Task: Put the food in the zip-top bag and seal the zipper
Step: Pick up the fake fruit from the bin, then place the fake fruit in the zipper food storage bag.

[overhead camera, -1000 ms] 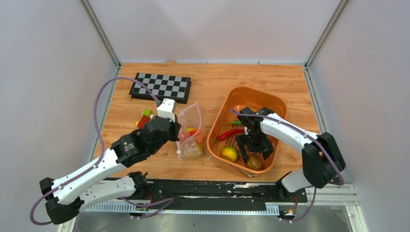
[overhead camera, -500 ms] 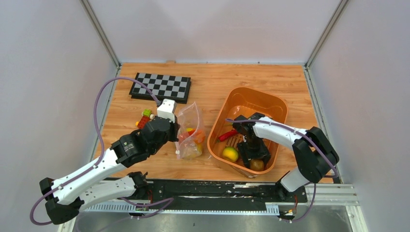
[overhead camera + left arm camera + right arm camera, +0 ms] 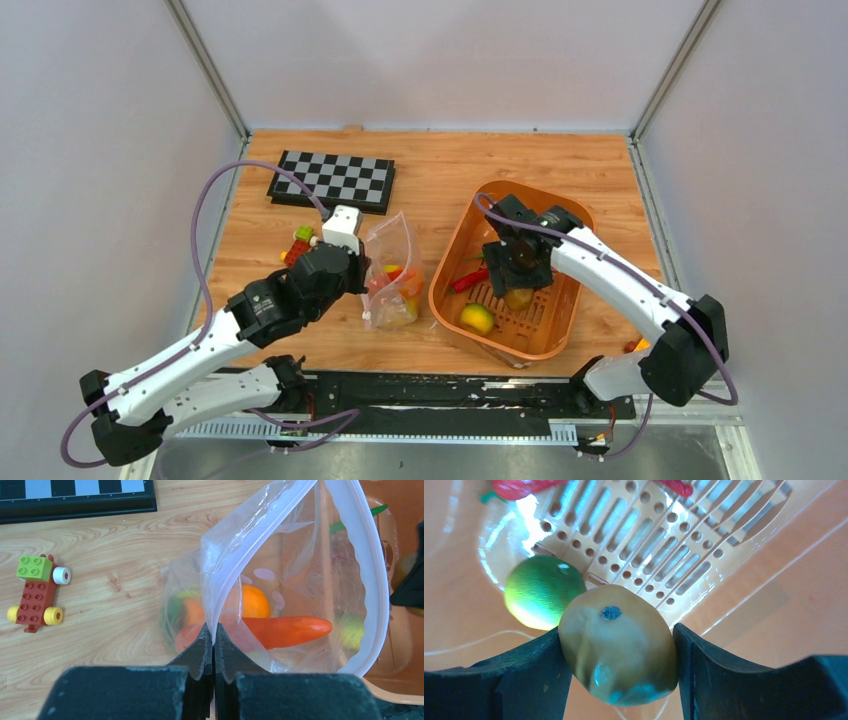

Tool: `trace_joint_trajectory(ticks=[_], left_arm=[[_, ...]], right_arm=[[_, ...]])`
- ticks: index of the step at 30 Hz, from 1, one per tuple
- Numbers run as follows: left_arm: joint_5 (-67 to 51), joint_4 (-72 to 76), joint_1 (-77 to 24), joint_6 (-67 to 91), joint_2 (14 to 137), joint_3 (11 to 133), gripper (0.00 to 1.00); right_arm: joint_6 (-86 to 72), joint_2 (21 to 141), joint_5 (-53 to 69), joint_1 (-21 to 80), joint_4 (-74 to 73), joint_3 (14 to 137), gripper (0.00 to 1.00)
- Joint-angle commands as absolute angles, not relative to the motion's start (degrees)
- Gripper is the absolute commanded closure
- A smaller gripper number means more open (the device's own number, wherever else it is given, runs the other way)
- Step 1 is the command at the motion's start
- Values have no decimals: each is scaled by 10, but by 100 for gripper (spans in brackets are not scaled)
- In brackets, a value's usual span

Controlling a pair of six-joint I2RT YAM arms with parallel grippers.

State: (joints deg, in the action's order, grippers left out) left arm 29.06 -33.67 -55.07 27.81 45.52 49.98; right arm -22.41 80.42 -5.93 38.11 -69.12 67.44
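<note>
While the left gripper [image 3: 213,630] pinches shut on the rim of the clear crinkly zip-top bag [image 3: 300,555], beside the orange plastic basket [image 3: 530,190], one orange ball [image 3: 254,601] and one carrot [image 3: 292,628] lie inside, perhaps more, blurred. The right gripper [image 3: 616,655], part-open, clamps one olive-brown round fruit [image 3: 624,625] above the basket floor, over one green-yellow ball [image 3: 541,590].

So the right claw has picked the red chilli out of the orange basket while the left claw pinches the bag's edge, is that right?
Not the chilli. The right wrist view shows the right gripper clamped on a brownish-green fruit; the red chilli lies in the orange basket. The left gripper does pinch the zip-top bag's edge.
</note>
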Motion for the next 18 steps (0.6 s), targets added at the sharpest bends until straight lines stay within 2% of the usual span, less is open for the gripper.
trace_joint_trajectory(ticks=[1, 9, 18], left_arm=[[288, -331, -548, 283, 458, 507, 100], [242, -318, -548, 293, 473, 526, 100], [198, -297, -548, 305, 509, 563, 100]], right_arm=[[-229, 768, -81, 380, -680, 736, 62], [-228, 725, 11, 380, -581, 828, 62], [-266, 659, 177, 393, -351, 828, 60]])
